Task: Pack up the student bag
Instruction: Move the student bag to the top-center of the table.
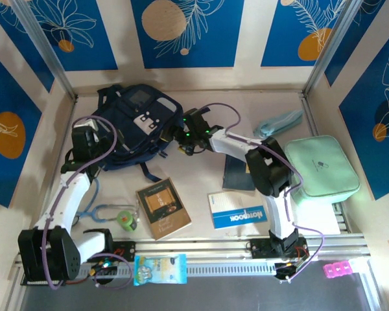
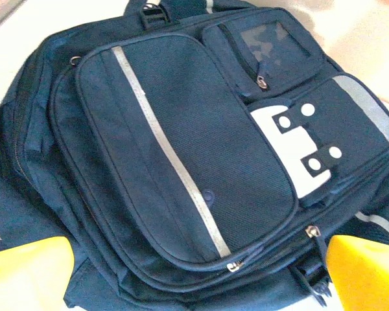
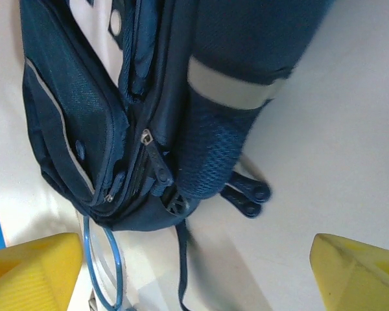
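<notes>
Left gripper (image 2: 194, 262) hangs over the bag's left part, fingers spread wide, empty. The bag (image 1: 139, 120) lies front-up, far left on the table (image 1: 246, 103). Right gripper (image 3: 194, 272) is spread, empty, at the bag's right edge.

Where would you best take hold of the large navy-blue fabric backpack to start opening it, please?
Probably the pair of dark pull tabs sticking out from the side of the navy-blue fabric backpack. They lie flat on the pale table, clear of the fabric, so the open right gripper could come in low from the table side and pinch them.
</notes>
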Controlling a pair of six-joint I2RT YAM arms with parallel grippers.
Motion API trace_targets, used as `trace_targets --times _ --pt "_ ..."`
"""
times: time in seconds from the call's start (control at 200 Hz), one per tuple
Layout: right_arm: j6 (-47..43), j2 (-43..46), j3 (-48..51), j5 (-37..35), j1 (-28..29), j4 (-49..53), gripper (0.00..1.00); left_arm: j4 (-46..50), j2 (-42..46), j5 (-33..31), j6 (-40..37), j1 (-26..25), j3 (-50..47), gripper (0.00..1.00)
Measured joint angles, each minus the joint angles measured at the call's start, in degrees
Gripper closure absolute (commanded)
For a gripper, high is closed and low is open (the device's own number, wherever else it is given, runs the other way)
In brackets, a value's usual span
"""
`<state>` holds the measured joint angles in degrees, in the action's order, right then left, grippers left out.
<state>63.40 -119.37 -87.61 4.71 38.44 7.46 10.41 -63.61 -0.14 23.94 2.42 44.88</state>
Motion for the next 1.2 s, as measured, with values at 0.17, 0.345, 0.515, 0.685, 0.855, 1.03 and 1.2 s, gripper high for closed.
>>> trace_targets --times 0.17,0.345,0.515,0.685,0.855,1.03,1.2 --pt "4.7 -5.6 -6.4 -1.5 0.6 0.9 0.33 3.1 0.6 2.7 -0.5 0.1 0.0 0.00" --pt "6.9 -9.8 -9.3 -2.4 -0.6 2.1 0.46 6.0 0.6 4.5 -0.5 0.2 0.0 0.00" --pt "6.7 -12.5 -11.8 -3.0 -1.0 2.7 0.67 6.4 0.4 6.3 -0.4 0.2 0.0 0.00" --pt "5.0 -13.6 -14.8 -2.4 -1.2 2.6 0.95 5.6 0.0 7.6 -0.2 0.2 0.0 0.00" --pt "2.6 -13.6 -15.1 -1.4 -2.2 2.7 1.00 6.7 -0.5 6.0 -0.2 0.2 0.6 0.00" --pt "1.1 -9.5 -12.6 0.9 -4.9 3.0 1.00 9.2 -4.0 4.6 -0.2 0.2 2.7 0.00" --pt "-1.1 -1.6 -9.9 4.4 -9.6 4.5 1.00 9.9 -7.0 5.5 0.6 0.2 2.9 0.00"
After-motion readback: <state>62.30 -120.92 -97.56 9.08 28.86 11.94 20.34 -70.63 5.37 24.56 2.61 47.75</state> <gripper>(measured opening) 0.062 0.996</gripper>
